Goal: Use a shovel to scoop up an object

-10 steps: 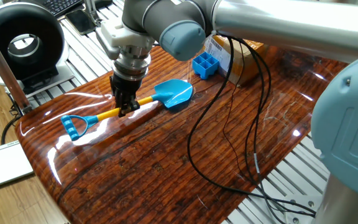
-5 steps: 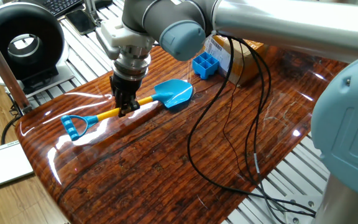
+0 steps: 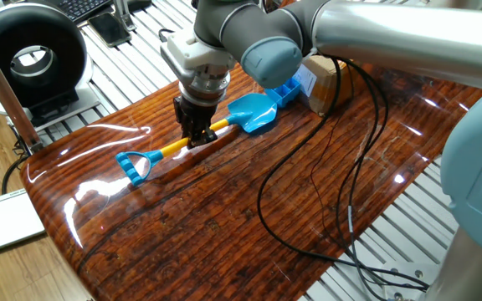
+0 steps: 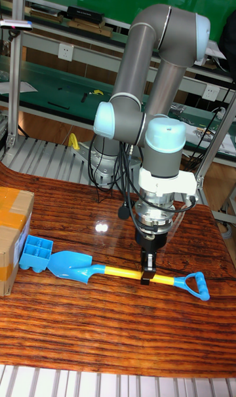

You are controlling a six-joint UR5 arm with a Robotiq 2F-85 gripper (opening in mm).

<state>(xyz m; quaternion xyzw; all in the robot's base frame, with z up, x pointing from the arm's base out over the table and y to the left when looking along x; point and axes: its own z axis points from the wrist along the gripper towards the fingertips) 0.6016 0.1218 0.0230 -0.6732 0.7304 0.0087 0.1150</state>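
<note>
Claw (image 3: 197, 139) grips the shovel (image 3: 192, 140) by its yellow shaft, light-blue blade touching blue tray (image 4: 36, 253).

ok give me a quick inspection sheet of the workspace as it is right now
surface: glossy wood-grain table, bare in front
job's things: shovel lying flat, blade tip touching the blue tray
clutter: cardboard box right beside the tray
grippers: gripper pointing down, fingers closed on the shovel's yellow shaft
cables: black cables hanging from the arm and trailing across the table
surroundings: black ring-shaped device to one side; shelving behind the arm
</note>
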